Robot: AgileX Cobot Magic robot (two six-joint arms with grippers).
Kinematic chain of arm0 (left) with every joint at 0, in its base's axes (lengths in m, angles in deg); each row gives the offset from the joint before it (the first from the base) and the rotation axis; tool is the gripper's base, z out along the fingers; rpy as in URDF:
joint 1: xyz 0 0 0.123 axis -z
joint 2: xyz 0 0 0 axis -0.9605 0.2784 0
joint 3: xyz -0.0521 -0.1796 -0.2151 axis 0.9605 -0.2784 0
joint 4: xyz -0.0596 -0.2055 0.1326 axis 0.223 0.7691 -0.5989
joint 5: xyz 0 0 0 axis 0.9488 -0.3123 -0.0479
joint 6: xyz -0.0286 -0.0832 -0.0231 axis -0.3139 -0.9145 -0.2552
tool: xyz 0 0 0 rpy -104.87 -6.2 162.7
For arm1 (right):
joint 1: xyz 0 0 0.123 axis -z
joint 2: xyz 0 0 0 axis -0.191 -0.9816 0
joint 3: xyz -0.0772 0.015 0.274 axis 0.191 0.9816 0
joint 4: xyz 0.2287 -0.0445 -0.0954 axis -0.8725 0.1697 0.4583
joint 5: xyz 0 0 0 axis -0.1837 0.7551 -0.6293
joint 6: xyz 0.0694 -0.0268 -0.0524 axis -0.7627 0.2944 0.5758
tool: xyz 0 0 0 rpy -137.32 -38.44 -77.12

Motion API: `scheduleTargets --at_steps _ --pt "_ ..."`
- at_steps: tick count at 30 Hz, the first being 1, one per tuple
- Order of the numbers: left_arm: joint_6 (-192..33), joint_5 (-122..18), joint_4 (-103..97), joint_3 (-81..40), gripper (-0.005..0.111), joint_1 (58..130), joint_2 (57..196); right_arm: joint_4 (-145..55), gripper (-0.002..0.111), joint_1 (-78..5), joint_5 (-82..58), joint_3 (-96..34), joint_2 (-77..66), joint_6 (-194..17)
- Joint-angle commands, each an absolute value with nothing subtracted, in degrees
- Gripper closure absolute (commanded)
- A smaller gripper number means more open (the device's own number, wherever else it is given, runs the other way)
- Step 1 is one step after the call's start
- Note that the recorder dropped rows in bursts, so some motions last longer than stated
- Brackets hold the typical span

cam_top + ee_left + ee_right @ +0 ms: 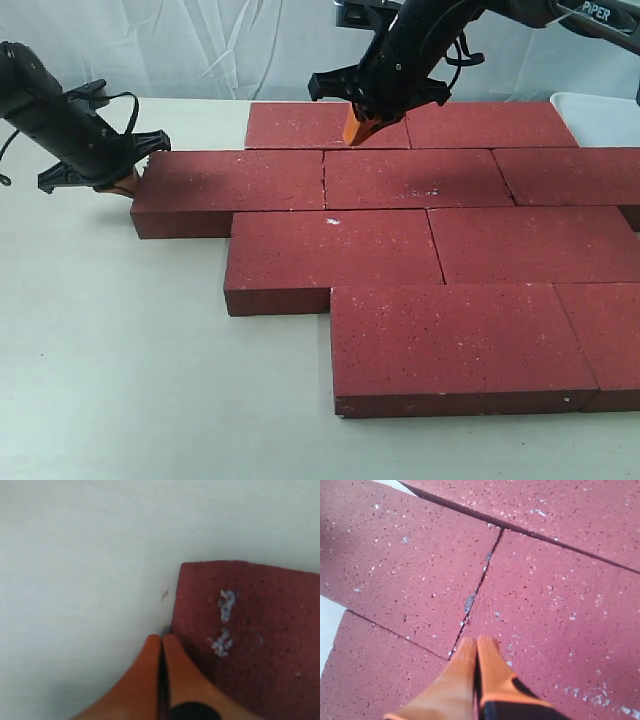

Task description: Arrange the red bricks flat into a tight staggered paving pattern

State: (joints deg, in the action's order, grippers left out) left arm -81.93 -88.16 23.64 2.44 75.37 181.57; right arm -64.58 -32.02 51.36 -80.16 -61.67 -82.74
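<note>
Several dark red bricks (420, 178) lie flat in four staggered rows across the table, edges close together. My left gripper (128, 183) is shut and empty, low on the table, its orange tips against the left end of the second-row brick (232, 181). In the left wrist view the shut tips (162, 639) are at that brick's end edge. My right gripper (356, 132) is shut and empty over the back row, tips near the joint between two bricks. In the right wrist view its tips (478, 641) hover by the seam (475, 592) where the bricks meet.
A white tray (604, 115) stands at the back right, behind the bricks. Pale tabletop (110, 340) spreads to the left and front of the paving. A light curtain hangs behind the table.
</note>
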Motion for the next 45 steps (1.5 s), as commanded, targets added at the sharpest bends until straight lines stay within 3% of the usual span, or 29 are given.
scheduleTargets --at_steps 1,17,26,36,45 --pt "-81.6 -88.6 23.3 2.7 0.107 74.5 180.4 -64.6 0.109 -31.6 50.9 -80.1 -60.9 -82.7" --pt "-83.1 -100.5 17.9 2.6 0.107 73.1 164.7 -65.3 0.109 -31.6 58.3 -80.1 -60.9 -83.9" --pt "-87.9 -102.6 9.9 -5.8 0.107 74.2 151.8 -65.1 0.109 -31.6 58.3 -79.0 -59.8 -87.6" --pt "-87.9 -96.0 7.6 -19.9 0.107 75.2 135.9 -59.8 0.109 -29.9 55.6 -57.7 -46.1 -87.6" --pt "-87.3 -87.3 7.5 -32.6 0.107 75.2 127.8 -59.5 0.109 -19.1 45.0 -36.2 -30.5 -87.6"
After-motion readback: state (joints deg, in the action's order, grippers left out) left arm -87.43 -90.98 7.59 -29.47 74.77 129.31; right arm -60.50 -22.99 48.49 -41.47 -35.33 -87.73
